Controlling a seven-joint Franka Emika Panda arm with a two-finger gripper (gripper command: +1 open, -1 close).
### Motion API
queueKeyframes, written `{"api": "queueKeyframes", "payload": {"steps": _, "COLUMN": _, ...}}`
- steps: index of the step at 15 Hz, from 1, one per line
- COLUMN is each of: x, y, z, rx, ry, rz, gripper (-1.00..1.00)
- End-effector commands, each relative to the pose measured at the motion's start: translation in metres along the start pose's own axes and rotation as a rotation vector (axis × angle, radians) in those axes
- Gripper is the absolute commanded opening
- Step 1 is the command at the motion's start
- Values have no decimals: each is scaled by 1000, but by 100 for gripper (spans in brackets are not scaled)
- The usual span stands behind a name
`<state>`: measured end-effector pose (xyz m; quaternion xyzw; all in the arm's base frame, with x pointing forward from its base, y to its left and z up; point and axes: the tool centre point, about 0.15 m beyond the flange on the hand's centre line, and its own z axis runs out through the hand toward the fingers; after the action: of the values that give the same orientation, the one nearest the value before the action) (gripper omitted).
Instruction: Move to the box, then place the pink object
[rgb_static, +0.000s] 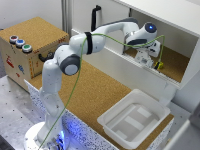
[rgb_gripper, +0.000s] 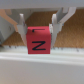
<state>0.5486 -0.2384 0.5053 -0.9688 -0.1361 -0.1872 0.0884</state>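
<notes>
Arm: white Franka arm (rgb_static: 75, 52), base at the exterior view's lower left, reaching across the cork tabletop (rgb_static: 95, 92) into the open white shelf unit (rgb_static: 187, 55) at the exterior view's upper right.
Gripper: gripper (rgb_gripper: 39, 30), two pale fingers (rgb_gripper: 22, 25) closed against opposite sides of the pink object; seen in the exterior view only as a small blurred mass inside the shelf.
Pink object: pink object (rgb_gripper: 39, 40), a cube with a dark letter N or Z on its facing side, held between the fingers above the shelf's cork floor; not discernible in the exterior view.
Box: box (rgb_static: 150, 105), shallow white tub with rimmed edge and ribbed bottom, on the tabletop at the exterior view's lower right, well apart from the gripper, nothing visible inside.
Obstruction: the shelf unit's white front lip (rgb_gripper: 42, 62) lies between the cube and the tabletop.
Cable: green cable (rgb_static: 75, 90) running from the base along the arm to the wrist.
Crate: cork-covered crate (rgb_static: 32, 45) with coloured buttons (rgb_static: 20, 43), exterior view's upper left, well apart from the box.
</notes>
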Motion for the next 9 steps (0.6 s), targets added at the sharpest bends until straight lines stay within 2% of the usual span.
{"api": "queueKeyframes", "payload": {"steps": 1, "x": -82, "y": 8, "z": 15, "rx": -108, "ry": 29, "rz": 64, "gripper": -100}}
{"api": "queueKeyframes", "payload": {"steps": 5, "x": -133, "y": 34, "z": 20, "rx": -144, "ry": -27, "rz": 146, "gripper": -100}}
{"api": "queueKeyframes", "payload": {"steps": 9, "x": -170, "y": 54, "z": 41, "rx": -167, "ry": -95, "rz": 175, "gripper": -100}}
